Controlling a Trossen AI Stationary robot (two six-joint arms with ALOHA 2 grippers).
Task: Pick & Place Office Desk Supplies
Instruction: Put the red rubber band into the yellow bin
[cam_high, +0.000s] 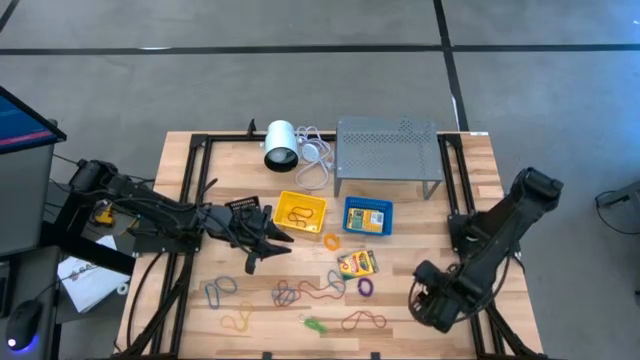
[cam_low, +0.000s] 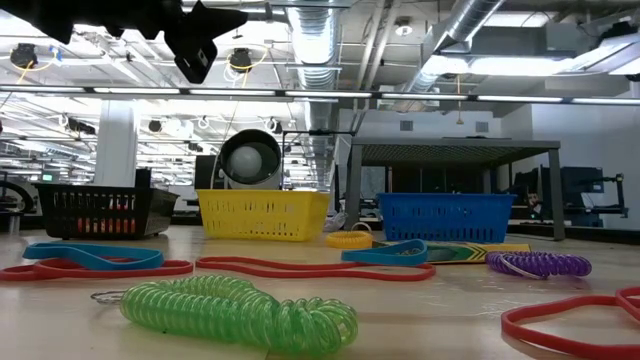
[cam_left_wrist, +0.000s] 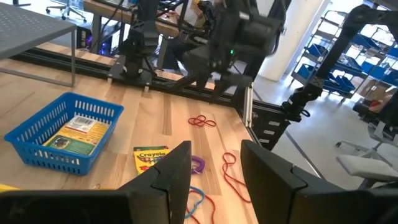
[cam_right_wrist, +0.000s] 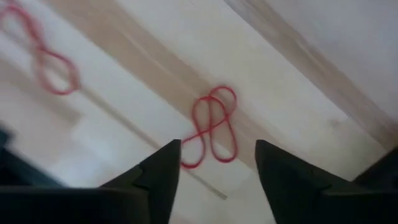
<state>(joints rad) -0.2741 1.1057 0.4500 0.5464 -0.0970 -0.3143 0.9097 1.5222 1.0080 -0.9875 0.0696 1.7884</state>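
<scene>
Two dark jointed arms, blk tapered fingers (cam_right_wrist: 158, 171)

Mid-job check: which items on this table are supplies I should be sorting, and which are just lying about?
Job items:
- crayon box on the table
- crayon box in the blue basket
- red rubber bands
- blue rubber bands
- green coil
- purple coil
- yellow ring
- yellow basket

Lying about:
- white cylinder with its cable
- grey perforated rack
</scene>
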